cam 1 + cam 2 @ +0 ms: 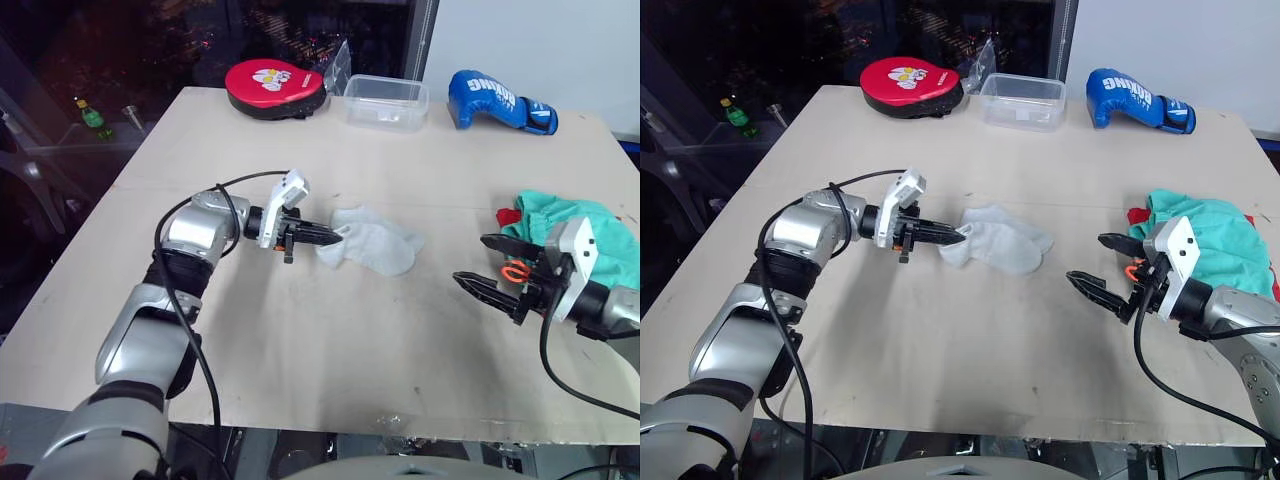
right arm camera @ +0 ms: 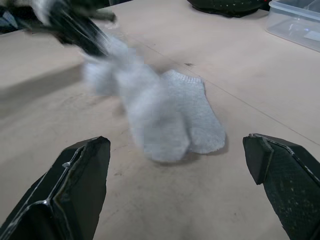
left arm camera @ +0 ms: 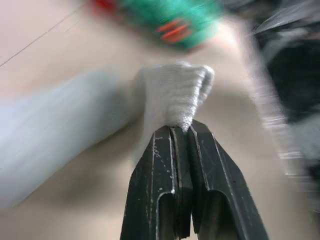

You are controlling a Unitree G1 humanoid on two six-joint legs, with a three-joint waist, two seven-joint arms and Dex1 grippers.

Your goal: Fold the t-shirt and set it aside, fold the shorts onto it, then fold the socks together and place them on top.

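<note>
The socks [image 1: 375, 243] are pinched at one edge by the clenched left gripper [image 1: 335, 236], mid-table [image 1: 330, 340]. The right gripper [image 1: 488, 265] is spread wide, empty, beside the shorts [image 1: 590, 225] stacked on the t-shirt [image 1: 508, 216].

Socks mid-surface, shorts and t-shirt stacked at my right

I see the light grey socks [image 1: 375, 245] lying overlapped, one cuff end pinched up off the surface; the mint green shorts [image 1: 585, 232] sit rumpled near the right edge, orange drawstring [image 1: 516, 270] showing, over the red t-shirt [image 1: 508, 216], of which just a corner peeks out.
</note>
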